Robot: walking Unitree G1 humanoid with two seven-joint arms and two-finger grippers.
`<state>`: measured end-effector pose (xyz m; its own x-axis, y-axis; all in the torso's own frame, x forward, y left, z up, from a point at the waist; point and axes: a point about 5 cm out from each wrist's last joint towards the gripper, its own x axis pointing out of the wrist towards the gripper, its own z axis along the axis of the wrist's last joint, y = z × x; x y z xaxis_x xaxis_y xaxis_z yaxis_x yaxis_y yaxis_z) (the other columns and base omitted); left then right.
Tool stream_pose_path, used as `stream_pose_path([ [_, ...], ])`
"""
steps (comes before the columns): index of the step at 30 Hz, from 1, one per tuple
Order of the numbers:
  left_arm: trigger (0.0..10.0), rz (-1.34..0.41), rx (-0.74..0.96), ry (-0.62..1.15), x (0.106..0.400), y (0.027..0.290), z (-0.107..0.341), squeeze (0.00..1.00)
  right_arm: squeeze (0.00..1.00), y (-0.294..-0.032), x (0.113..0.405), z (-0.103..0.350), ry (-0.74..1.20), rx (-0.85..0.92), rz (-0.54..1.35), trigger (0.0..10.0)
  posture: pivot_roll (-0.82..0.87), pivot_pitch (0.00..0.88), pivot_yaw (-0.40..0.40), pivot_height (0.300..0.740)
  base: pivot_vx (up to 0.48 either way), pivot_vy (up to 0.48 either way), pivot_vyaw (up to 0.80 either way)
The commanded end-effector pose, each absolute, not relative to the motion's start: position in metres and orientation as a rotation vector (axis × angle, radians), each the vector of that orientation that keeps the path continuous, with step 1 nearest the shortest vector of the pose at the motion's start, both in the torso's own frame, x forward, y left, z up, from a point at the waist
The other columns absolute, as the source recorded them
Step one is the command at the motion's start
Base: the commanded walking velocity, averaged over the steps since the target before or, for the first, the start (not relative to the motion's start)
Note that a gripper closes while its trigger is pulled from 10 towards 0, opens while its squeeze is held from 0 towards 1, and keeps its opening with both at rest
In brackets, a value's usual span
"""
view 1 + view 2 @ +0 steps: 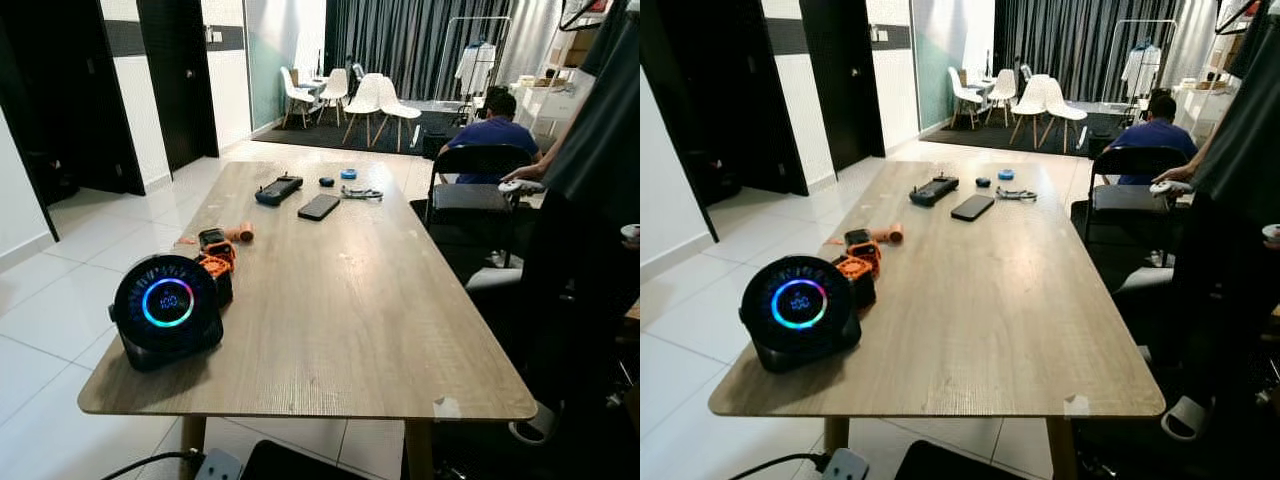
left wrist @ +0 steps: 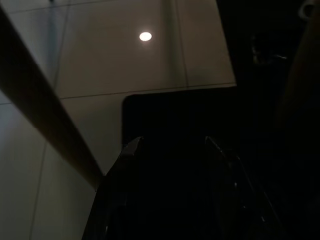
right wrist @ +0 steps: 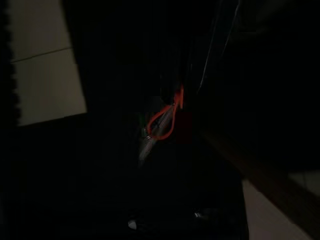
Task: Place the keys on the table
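Bench (image 1: pixel 380 330) first: long, light wood, running away from the robot, white tiled floor (image 1: pixel 60 310) around it. Person (image 1: pixel 497 128) in a blue top sits at the far right end w/ back to camera, next to a black chair (image 1: pixel 478 180). Another person (image 1: pixel 590 200) in dark clothes stands close at the right edge.

On the bench, near left corner: black round device (image 1: pixel 167 310) w/ a glowing ring display. Just behind it, touching or nearly so, orange-and-black tools (image 1: pixel 217 260). Further down, mid-bench: black phone (image 1: pixel 319 207) lying flat, black controller (image 1: pixel 279 189) to its left. Past those, a small blue round item (image 1: pixel 348 174) and a small dark object (image 1: pixel 327 181).

Keys (image 3: pixel 162 122): in the right wrist view, very dark. What shows is an orange-red cord loop w/ a pale metallic piece at its lower end, sitting betw. the right gripper's fingers, below bench level. Long axis runs roughly along the fingers; key shapes themselves too dim to make out. Right gripper (image 3: pixel 162 220) seems clenched on the keys, tho the dark makes contact hard to confirm.

Left gripper (image 2: pixel 170 145): fingers apart, nothing betw. them, above the floor beside the bench edge.
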<state>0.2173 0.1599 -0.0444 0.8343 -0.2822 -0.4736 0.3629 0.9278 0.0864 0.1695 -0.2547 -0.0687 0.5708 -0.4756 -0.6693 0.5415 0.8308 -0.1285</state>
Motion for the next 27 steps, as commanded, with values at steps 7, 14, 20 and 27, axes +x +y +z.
stream_pose_path([
  [7, 10.0, -0.276, 0.152, 0.502, 0.211, 0.171, -0.049, 0.00, 0.00, -0.241, 0.168, -0.074, 0.779, 0.040, -0.464, 10.0, -0.02, 0.014, 0.037, 0.740, 0.000, 0.000, 0.00],
  [14, 10.0, -0.139, 0.059, 0.546, 0.210, 0.189, -0.052, 0.00, 0.00, -0.230, 0.162, -0.079, 0.796, 0.054, -0.376, 10.0, -0.01, 0.013, 0.030, 0.740, 0.000, 0.000, 0.00],
  [20, 10.0, -0.166, 0.089, 0.544, 0.210, 0.187, -0.051, 0.00, 0.00, -0.228, 0.158, -0.082, 0.803, 0.083, -0.374, 10.0, -0.01, 0.001, 0.032, 0.740, 0.000, 0.000, 0.00],
  [27, 10.0, -0.182, 0.119, 0.546, 0.210, 0.186, -0.052, 0.00, 0.00, -0.227, 0.158, -0.081, 0.797, 0.064, -0.371, 10.0, -0.01, 0.000, 0.036, 0.740, 0.000, 0.000, 0.00],
])
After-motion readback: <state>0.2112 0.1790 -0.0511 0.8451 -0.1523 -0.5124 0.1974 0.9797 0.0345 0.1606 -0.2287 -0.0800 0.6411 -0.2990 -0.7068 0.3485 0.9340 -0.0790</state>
